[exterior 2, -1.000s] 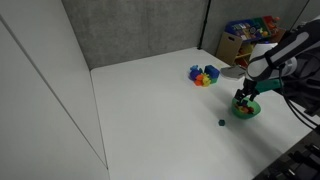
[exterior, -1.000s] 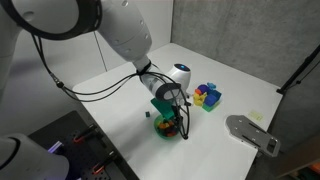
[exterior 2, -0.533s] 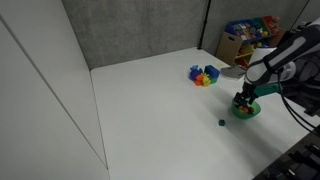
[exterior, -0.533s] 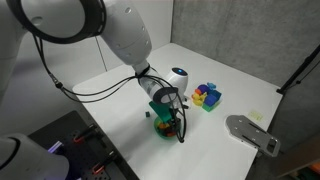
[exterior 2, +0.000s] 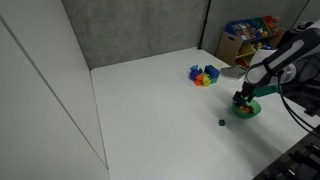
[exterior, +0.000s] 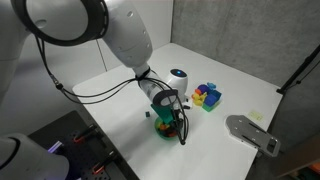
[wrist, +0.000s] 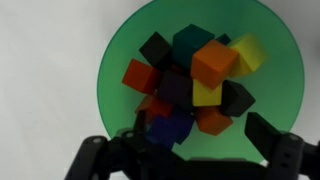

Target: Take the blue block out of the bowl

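The small green bowl (wrist: 120, 60) fills the wrist view, heaped with several coloured blocks: orange, yellow, red, black, teal. The blue block (wrist: 170, 128) lies at the near edge of the heap, beside the left finger (wrist: 130, 142). My gripper (wrist: 198, 140) is open, its jaws wide apart and down at the bowl's near side, with the blue block and an orange block between them. In both exterior views the gripper (exterior: 166, 118) (exterior 2: 241, 99) hangs straight over the bowl (exterior: 163, 133) (exterior 2: 247, 110), its fingertips at the blocks.
A cluster of coloured blocks stands further back on the white table. A small dark block (exterior 2: 221, 123) lies loose near the bowl. A grey flat object (exterior: 250, 133) lies near the table's edge.
The gripper has sunk slightly lower over the bowl. The bowl and blocks have not visibly moved.
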